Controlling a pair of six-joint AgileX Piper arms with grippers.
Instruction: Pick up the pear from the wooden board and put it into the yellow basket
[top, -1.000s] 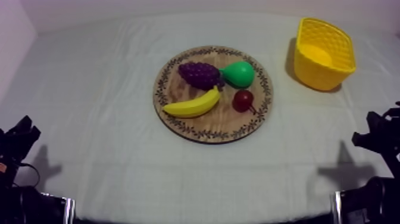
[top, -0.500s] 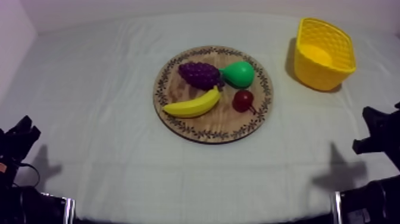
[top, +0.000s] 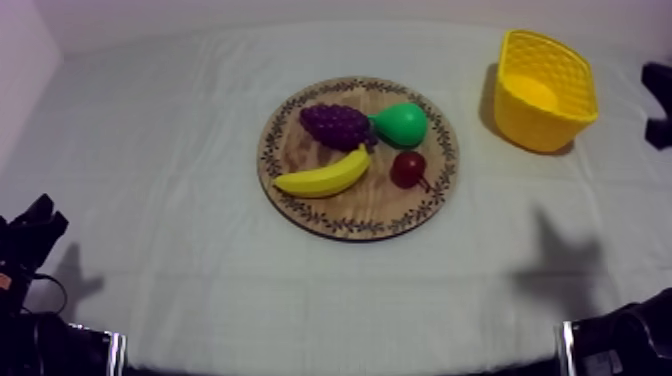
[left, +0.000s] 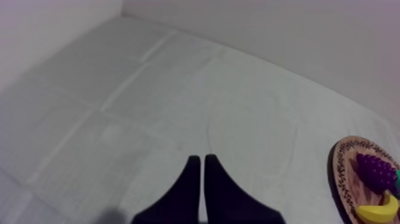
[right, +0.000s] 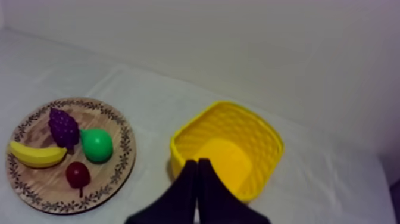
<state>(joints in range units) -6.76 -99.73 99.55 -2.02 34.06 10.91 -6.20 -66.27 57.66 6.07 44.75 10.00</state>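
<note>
From above, the pear (top: 403, 123) lies on the wooden board (top: 300, 215), right beside the grapes (top: 337, 125), not picked yet, and the yellow basket (top: 530, 125) waits at the right. The left gripper (left: 202, 159) is closed on nothing, well apart from the board. The right gripper (right: 197, 164), closed and empty too, hangs by the basket, likely nearest for the job

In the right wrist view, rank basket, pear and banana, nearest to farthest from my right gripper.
1. Basket, just ahead of the right gripper.
2. Pear, on the board's side toward the gripper.
3. Banana, on the board's far side.
</note>
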